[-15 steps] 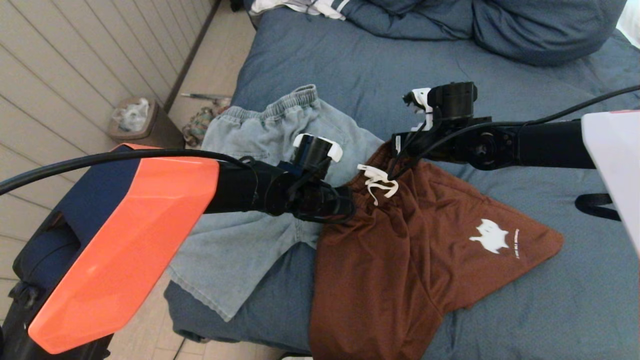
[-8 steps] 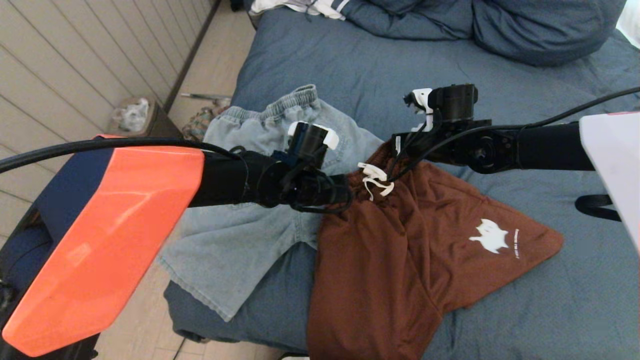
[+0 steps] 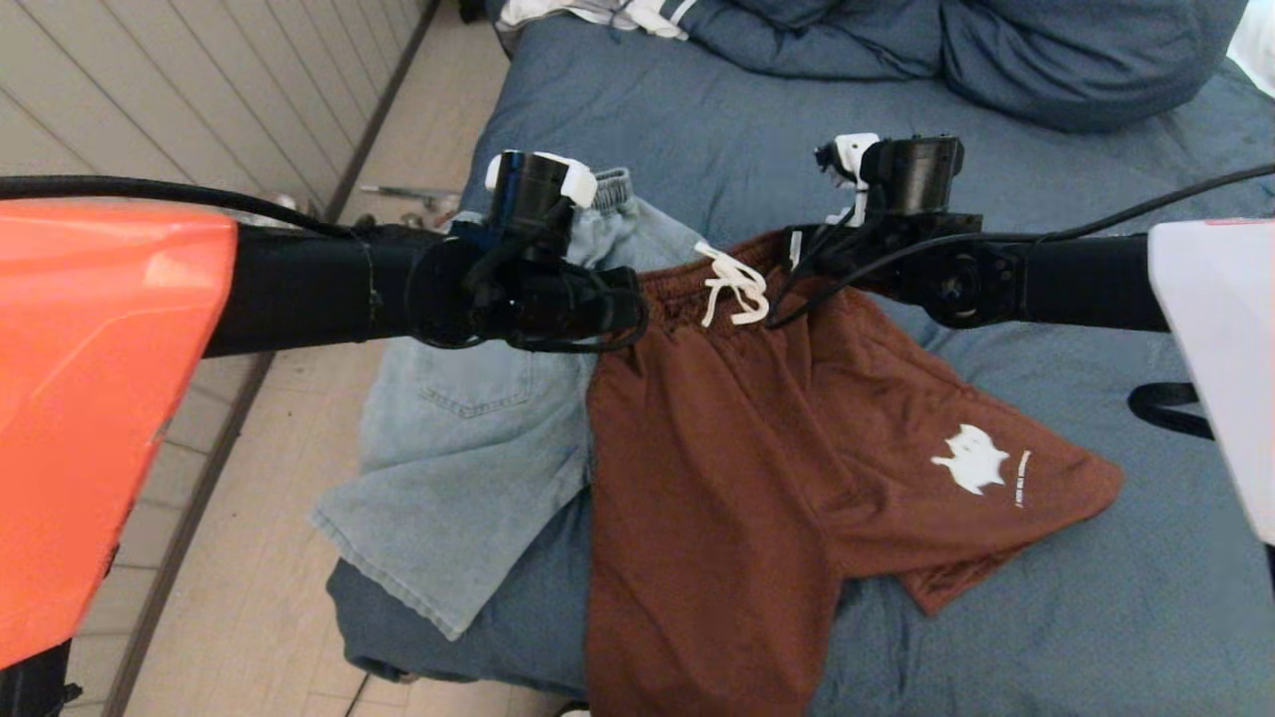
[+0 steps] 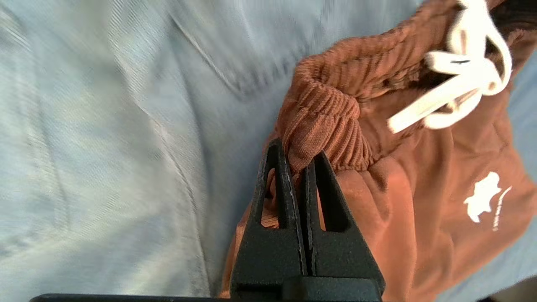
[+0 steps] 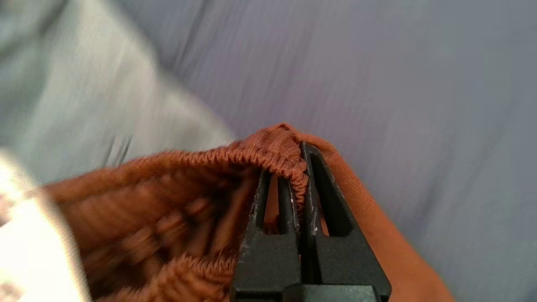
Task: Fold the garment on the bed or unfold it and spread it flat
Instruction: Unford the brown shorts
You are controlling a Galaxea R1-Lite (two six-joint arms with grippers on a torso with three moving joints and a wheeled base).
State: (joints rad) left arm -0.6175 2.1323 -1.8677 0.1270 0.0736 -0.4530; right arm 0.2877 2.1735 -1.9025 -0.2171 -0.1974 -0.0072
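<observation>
Garments in view number two on the large bed with the wrinkled slate-blue cover: one pair of rust-brown jersey shorts with a ribbed waistband, and one pair of pale blue denim shorts. The brown shorts carry one white drawstring, tied at the middle of the waistband, and one small white printed emblem on the leg toward the robot's right. They lie near the bed's front edge, with one leg hanging over it, and overlap the denim pair, which lies to their left and reaches past the bed's left edge. Both arms are at work. The left gripper has its two black fingers clamped on the left end of the ribbed waistband. The right gripper is likewise clamped on the waistband's right end. Two slate-blue pillows lie at the far end of the bed, beside one white striped cloth.
</observation>
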